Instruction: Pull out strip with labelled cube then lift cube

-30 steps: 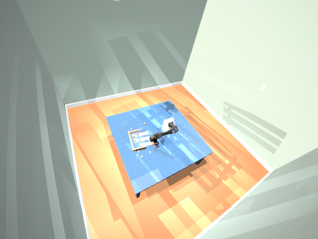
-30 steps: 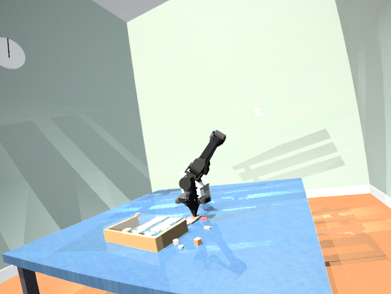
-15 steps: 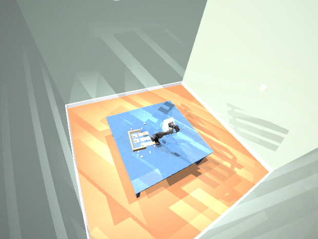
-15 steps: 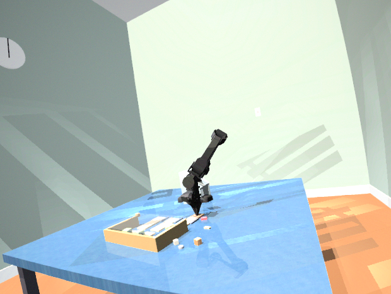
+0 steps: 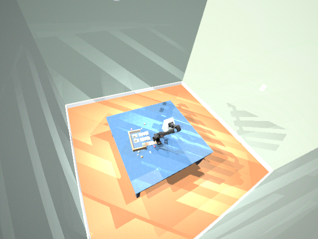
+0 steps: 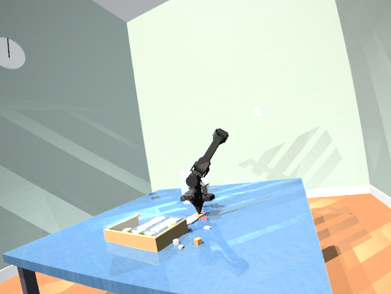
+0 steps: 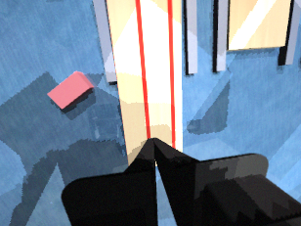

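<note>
Top view: taken from high above and well back, looking obliquely down on the whole blue rectangular table (image 5: 164, 166) (image 6: 268, 252), the orange floor and pale green walls around it. Exterior view: lower and nearer, just above table height, facing the black jointed arm (image 5: 166, 132) (image 6: 210, 151) across the open-topped wooden tray (image 5: 131, 141) (image 6: 131, 240) — the tray stands nearer this camera than the end effector. Wrist view: closest, looking down past the black gripper (image 7: 153, 140) at the tabletop beyond its tips. All three share the red-pink block (image 5: 154, 146) (image 6: 204, 218) (image 7: 70, 90) beside the end effector.
</note>
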You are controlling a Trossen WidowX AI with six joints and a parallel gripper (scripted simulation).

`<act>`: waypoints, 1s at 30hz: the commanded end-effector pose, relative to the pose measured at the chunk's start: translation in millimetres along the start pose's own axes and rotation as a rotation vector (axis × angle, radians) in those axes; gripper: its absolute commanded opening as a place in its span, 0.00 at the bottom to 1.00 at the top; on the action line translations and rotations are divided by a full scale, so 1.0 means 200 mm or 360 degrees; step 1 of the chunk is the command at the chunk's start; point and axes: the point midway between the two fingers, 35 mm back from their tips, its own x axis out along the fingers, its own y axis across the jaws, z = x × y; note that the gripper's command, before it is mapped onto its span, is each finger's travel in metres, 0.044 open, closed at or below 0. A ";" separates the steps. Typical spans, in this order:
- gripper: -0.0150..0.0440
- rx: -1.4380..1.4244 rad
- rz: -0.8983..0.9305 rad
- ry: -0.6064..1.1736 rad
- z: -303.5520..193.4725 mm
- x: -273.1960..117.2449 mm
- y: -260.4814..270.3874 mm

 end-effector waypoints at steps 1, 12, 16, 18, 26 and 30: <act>0.25 0.0006 -0.0014 0.0049 -0.08 0.03 -0.01; 0.25 0.0007 -0.0014 0.0050 -0.16 0.03 -0.01; 0.25 0.0007 -0.0014 0.0050 -0.19 0.03 -0.01; 0.25 0.0007 -0.0014 0.0051 -0.20 0.03 -0.01; 0.25 0.0008 -0.0014 0.0051 -0.25 0.03 -0.01; 0.25 0.0008 -0.0014 0.0052 -0.28 0.03 -0.01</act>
